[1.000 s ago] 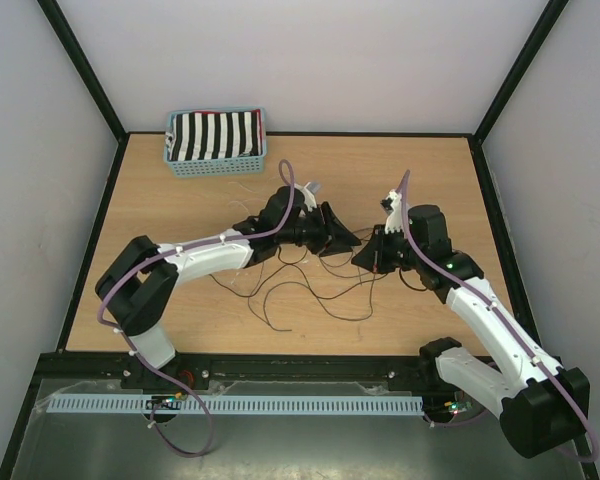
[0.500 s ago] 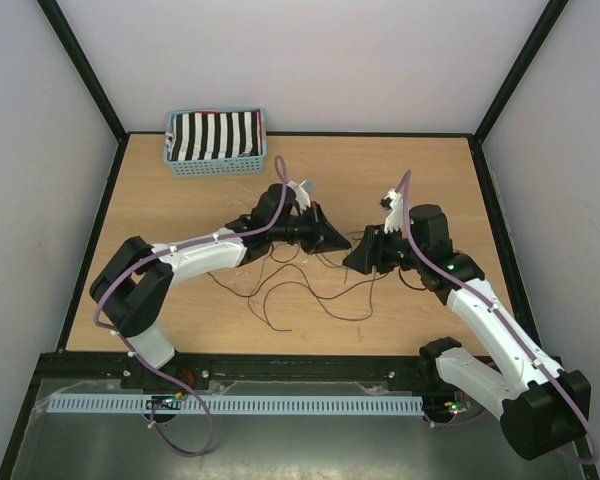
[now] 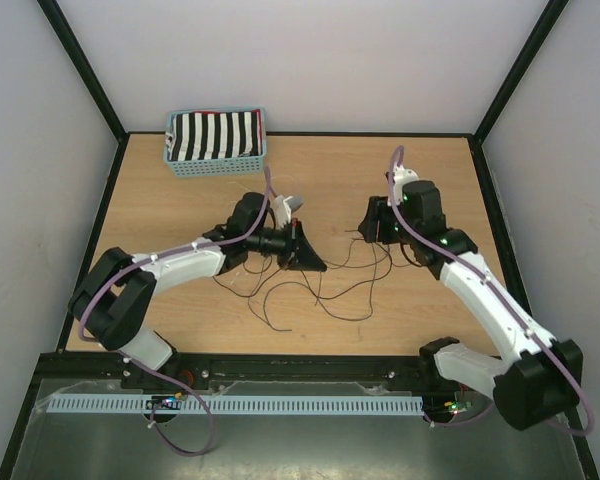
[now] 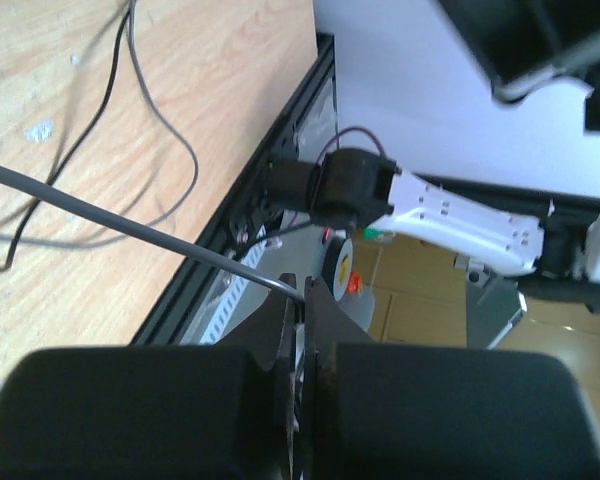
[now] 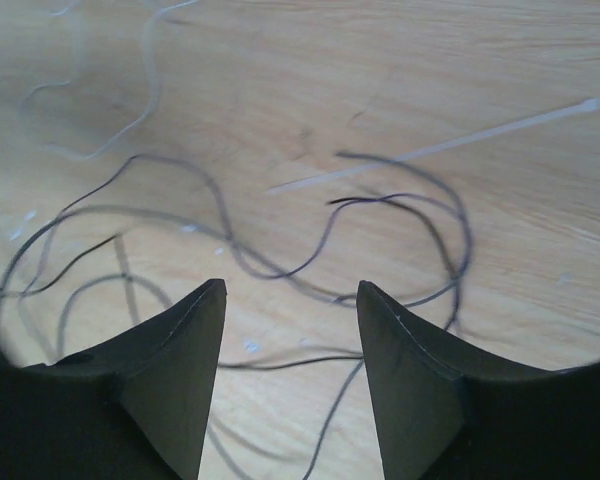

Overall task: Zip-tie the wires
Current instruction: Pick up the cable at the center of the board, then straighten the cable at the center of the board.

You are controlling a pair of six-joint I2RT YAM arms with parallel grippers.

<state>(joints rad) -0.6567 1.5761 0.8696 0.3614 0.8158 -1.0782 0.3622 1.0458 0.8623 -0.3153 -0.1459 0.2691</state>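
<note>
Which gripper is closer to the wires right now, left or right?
Left. The left gripper is shut on one grey strand of the wires; the right gripper is open and empty, above the loose loops.

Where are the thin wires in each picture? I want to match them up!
Top external: the wires sprawl mid-table, between both grippers.
Left wrist: dark loops lie at the upper left; one grey strand runs into the shut left gripper.
Right wrist: they curl over the wood, above the open right gripper.
Shared landmark: the wooden table under them.
</note>
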